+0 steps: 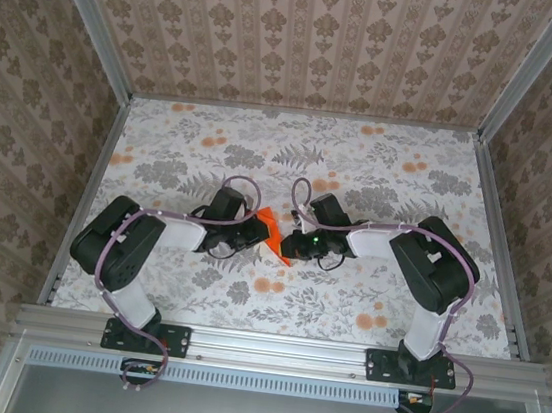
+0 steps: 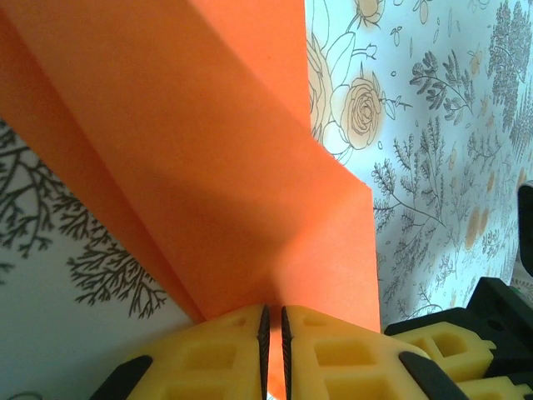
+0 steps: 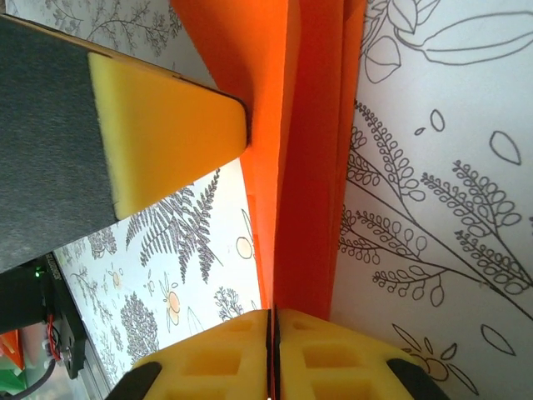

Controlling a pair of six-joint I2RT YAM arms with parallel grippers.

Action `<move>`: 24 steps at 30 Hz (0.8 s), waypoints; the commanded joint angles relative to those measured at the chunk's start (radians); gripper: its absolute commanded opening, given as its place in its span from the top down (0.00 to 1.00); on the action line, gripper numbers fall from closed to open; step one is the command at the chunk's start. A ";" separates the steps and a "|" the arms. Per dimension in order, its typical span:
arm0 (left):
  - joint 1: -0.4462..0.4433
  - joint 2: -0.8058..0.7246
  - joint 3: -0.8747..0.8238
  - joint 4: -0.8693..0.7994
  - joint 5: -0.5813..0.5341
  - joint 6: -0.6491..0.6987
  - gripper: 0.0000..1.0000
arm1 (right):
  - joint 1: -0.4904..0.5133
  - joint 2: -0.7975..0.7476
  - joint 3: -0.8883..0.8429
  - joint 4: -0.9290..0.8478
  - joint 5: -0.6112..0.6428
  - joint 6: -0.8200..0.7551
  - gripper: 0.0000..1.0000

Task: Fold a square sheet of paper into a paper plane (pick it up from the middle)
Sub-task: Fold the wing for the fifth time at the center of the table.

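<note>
Paper plane (image 2: 208,167) partly folded, layered creases showed; spanned between left jaws and right jaws, only the right clamped on it. Final folds likely remained.

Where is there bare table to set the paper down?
Free: the far table strip under the back wall, and the near strip by the front rail. Crowded: centre, where left tool sits over the orange paper and right tool pinches it.

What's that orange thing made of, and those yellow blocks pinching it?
The orange sheet looks like thin matte paper: it holds sharp straight creases. The yellow pads look like matte foam or rubber, moulded with square pockets; which, I can't tell.
</note>
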State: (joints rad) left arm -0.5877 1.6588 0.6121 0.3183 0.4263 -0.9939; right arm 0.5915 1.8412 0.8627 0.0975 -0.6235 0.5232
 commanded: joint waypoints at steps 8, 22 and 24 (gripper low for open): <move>-0.018 -0.152 -0.054 -0.036 0.003 0.020 0.82 | -0.002 0.057 0.018 -0.065 -0.015 -0.035 0.90; -0.068 -0.050 0.009 -0.011 0.003 0.006 0.82 | 0.001 0.024 0.035 -0.093 -0.019 -0.050 0.84; -0.069 -0.031 0.011 -0.008 -0.003 -0.001 0.82 | 0.002 0.002 0.033 -0.095 -0.029 -0.054 0.82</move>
State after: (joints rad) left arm -0.6495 1.6020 0.5926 0.3008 0.4259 -0.9939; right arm 0.5896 1.8652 0.8886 0.0551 -0.6601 0.4946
